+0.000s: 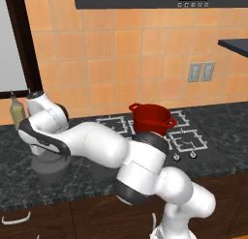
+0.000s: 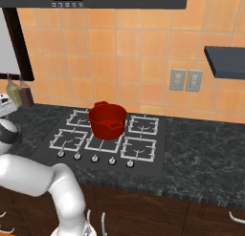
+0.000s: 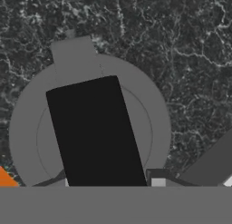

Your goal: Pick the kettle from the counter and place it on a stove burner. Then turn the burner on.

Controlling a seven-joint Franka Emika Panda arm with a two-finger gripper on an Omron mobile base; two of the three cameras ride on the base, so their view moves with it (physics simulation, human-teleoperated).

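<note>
The dark-grey kettle (image 1: 48,171) sits on the black speckled counter (image 1: 14,180) left of the stove. In the hand view I look straight down on the kettle (image 3: 27,137); its black handle (image 3: 95,132) runs up the middle and its spout points to the top. My gripper (image 3: 112,182) hangs just above it, open, with one fingertip (image 3: 156,180) right of the handle and the other at its left edge. The wrist covers most of the gripper (image 1: 50,158). A free stove burner (image 1: 186,139) lies at the front right, another burner (image 2: 69,138) at the front left.
A red two-handled pot (image 1: 151,118) (image 2: 107,119) stands on a middle burner. Silver knobs (image 2: 94,158) line the stove's front edge. Bottles (image 1: 17,112) (image 2: 19,94) stand by the wall at the left. A dark shelf (image 2: 225,60) juts out at the right.
</note>
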